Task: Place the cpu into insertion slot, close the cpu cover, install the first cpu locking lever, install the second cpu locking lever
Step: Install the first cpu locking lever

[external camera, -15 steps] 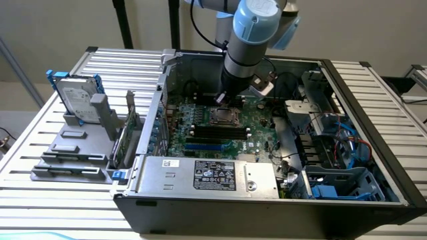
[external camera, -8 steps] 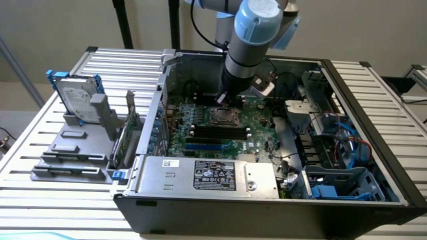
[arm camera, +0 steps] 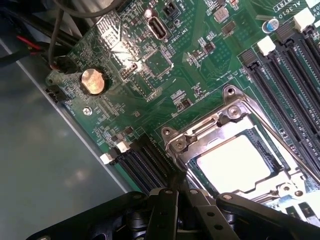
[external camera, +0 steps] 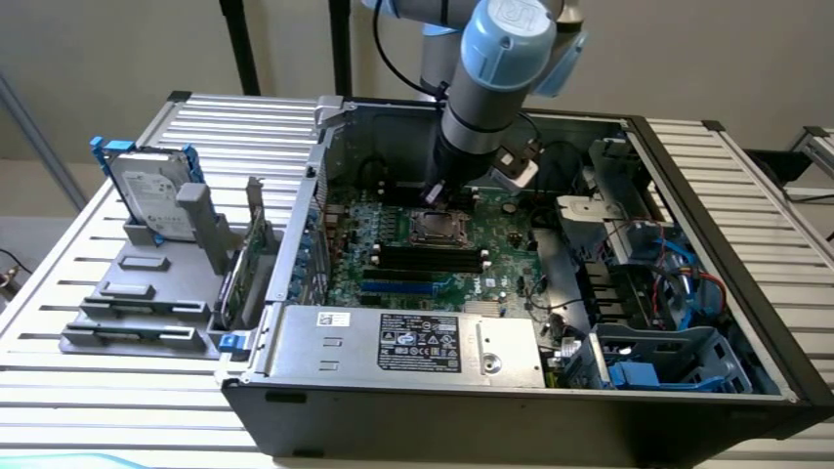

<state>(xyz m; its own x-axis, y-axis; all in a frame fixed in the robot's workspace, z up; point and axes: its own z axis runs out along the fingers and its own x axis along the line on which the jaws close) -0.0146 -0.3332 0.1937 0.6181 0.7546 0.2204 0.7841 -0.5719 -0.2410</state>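
Note:
The cpu [arm camera: 234, 162] lies pale and flat inside the insertion slot [external camera: 435, 229] on the green board. Over it the silvery cpu cover [arm camera: 200, 136] is folded down, and the chip shows through its window. A thin metal locking lever [arm camera: 272, 127] runs along one side of the socket. My gripper [arm camera: 174, 189] is shut, its dark fingertips together at the corner of the socket frame; whether they pinch a lever there I cannot tell. In the exterior view the gripper [external camera: 436, 201] hangs just behind the socket, inside the open computer case.
Black memory slots [external camera: 431, 259] lie in front of the socket, and a grey power supply box [external camera: 404, 342] fills the case's front. Cables and a blue drive cage [external camera: 665, 357] crowd the exterior view's right. A hard drive [external camera: 146, 195] stands on a rack outside, left.

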